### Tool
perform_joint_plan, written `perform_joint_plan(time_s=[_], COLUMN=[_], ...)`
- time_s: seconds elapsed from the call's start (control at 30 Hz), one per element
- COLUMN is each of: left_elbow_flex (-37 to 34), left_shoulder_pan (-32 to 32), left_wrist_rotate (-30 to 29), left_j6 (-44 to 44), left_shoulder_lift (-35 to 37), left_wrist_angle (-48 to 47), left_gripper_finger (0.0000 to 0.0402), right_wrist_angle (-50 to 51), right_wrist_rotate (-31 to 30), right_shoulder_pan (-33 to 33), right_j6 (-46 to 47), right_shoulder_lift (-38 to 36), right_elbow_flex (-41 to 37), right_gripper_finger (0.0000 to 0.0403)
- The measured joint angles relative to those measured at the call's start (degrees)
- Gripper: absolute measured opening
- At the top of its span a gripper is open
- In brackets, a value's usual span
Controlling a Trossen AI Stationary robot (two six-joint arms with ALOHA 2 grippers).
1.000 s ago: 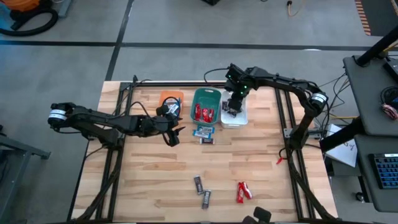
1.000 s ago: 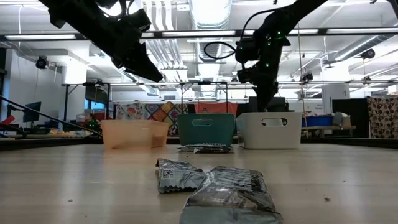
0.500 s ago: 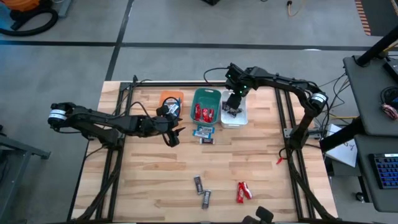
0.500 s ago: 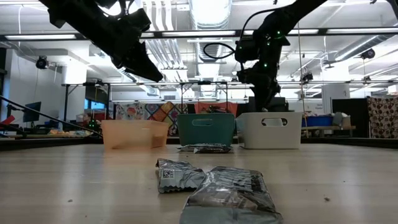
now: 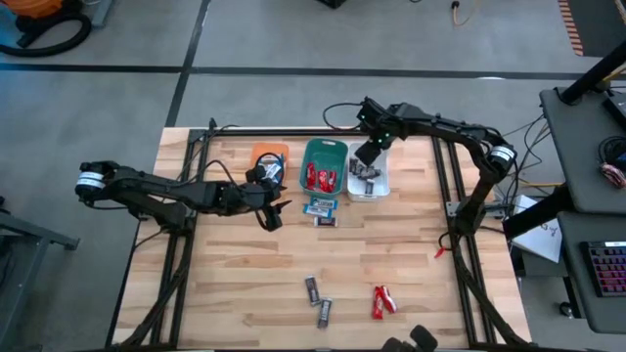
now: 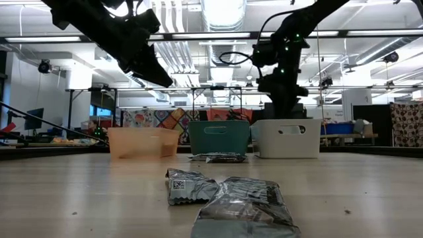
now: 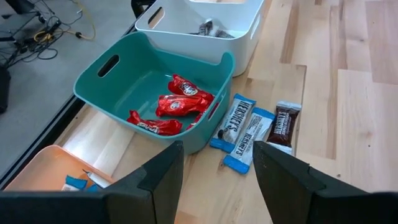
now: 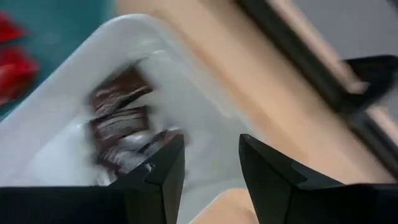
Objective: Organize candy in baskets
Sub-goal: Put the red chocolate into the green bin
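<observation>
Three baskets stand in a row at the table's far side: orange [image 5: 269,154], teal [image 5: 324,147] and white [image 5: 380,186]. Red candy [image 7: 180,106] lies in the teal basket, dark bars [image 8: 118,124] in the white one, and a blue wrapper [image 7: 81,180] in the orange one. Two blue-and-white bars [image 7: 244,127] and a dark bar [image 7: 285,121] lie on the table in front of the teal basket. My right gripper [image 5: 370,154] hangs open and empty over the white basket [image 8: 74,68]. My left gripper [image 5: 277,207] hovers open near the orange and teal baskets.
Two dark bars [image 5: 311,289] [image 5: 324,312] and two red bars [image 5: 382,301] lie near the table's near edge; the low view shows the dark ones close up [image 6: 244,201]. Bare wood lies between them and the baskets. Black frame rails run along the table's sides.
My right gripper has opened wider and turned over the white basket, uncovering the dark bars below it. The left arm and the candy on the table have stayed put.
</observation>
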State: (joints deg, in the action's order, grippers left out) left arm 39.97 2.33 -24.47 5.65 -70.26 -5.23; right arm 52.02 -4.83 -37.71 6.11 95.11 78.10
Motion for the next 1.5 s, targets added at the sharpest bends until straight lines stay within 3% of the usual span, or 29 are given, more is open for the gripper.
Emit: perform_joint_plan(time_s=[0.27,0.5,1.0,1.5], left_elbow_flex=[0.0,0.0,0.0,0.1], left_shoulder_pan=[0.0,0.6,2.8,2.7], left_wrist_rotate=[0.3,7.5,7.6,7.5], left_j6=[0.0,0.4,-1.0,-8.2], left_shoulder_lift=[0.0,0.0,0.0,0.0], left_wrist_angle=[-1.6,-2.5,-2.9,-3.1], left_gripper_finger=[0.0176,0.0176,0.0176,0.0176], right_wrist_angle=[0.6,4.3,12.5,12.8], right_wrist_rotate=[5.7,14.1,14.4,16.7], right_shoulder_pan=[0.4,5.5,30.3,54.6], right_j6=[-0.5,4.2,20.0,54.7], right_shoulder_lift=[-1.2,-5.9,-7.9,-7.6], right_elbow_flex=[0.3,0.3,0.2,-3.8], right_gripper_finger=[0.0133,0.0125,0.0132,0.0141])
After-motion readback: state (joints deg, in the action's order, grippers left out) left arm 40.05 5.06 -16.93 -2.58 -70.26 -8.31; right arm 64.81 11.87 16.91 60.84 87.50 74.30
